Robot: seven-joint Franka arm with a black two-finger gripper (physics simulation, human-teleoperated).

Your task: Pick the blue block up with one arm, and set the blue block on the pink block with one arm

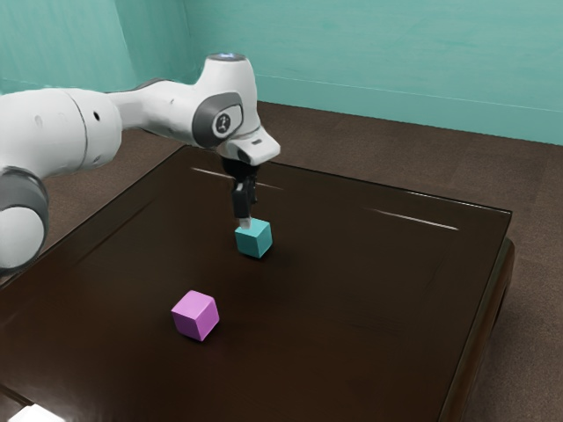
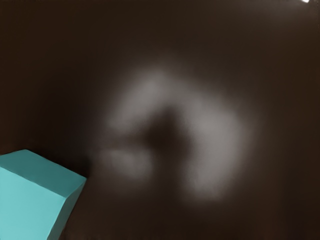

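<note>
Two blocks sit on the dark table. The blue block is near the middle, and the pink block lies well apart from it, nearer the front edge and toward the exterior view's left. Our gripper points straight down, with its tip at the blue block's top rear edge. We cannot tell whether the jaws are apart or together. In the wrist view the blue block rests on the table beside a pale sheen.
</note>
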